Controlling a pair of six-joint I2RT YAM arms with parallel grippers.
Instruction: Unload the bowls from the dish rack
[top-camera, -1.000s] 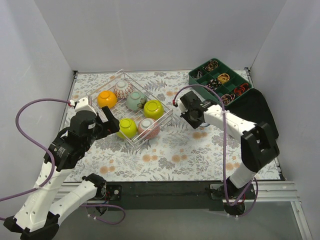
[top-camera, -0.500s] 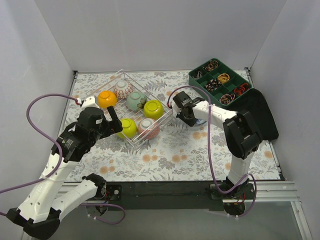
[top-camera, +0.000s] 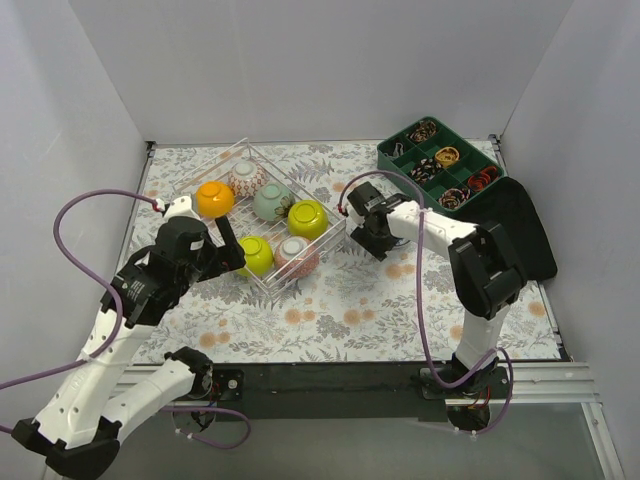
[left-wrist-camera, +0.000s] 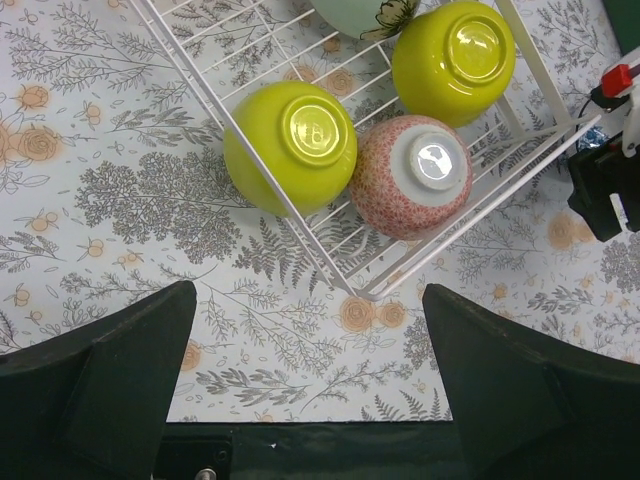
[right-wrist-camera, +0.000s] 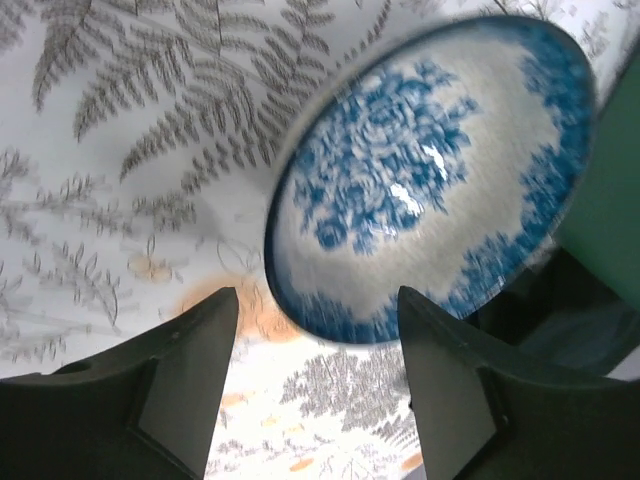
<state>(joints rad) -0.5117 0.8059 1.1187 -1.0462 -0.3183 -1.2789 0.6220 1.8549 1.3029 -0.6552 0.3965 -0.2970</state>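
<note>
The dish rack (top-camera: 318, 258), a white wire tray, holds an orange bowl (top-camera: 214, 198), a pink-patterned one (top-camera: 246, 178), a mint one (top-camera: 272, 201), two yellow-green ones (top-camera: 307, 218) (top-camera: 255, 256) and a pink-red one (top-camera: 296, 256), all upside down. My left gripper (top-camera: 222, 245) hovers open above the rack's near corner (left-wrist-camera: 362, 293), short of the yellow-green bowl (left-wrist-camera: 290, 145) and pink-red bowl (left-wrist-camera: 412, 175). My right gripper (right-wrist-camera: 315, 305) stands open right of the rack. A blue-white bowl (right-wrist-camera: 430, 180) lies on the cloth just beyond its fingertips, mouth up.
A dark green compartmented tray (top-camera: 440, 165) of small items sits at the back right. A black mat (top-camera: 515, 225) lies beside it under the right arm. White walls close in the floral cloth (top-camera: 340, 310) on three sides.
My right gripper has gone from shut to open, letting go of the blue-white bowl on the cloth. The left gripper has barely moved by the rack's near side.
</note>
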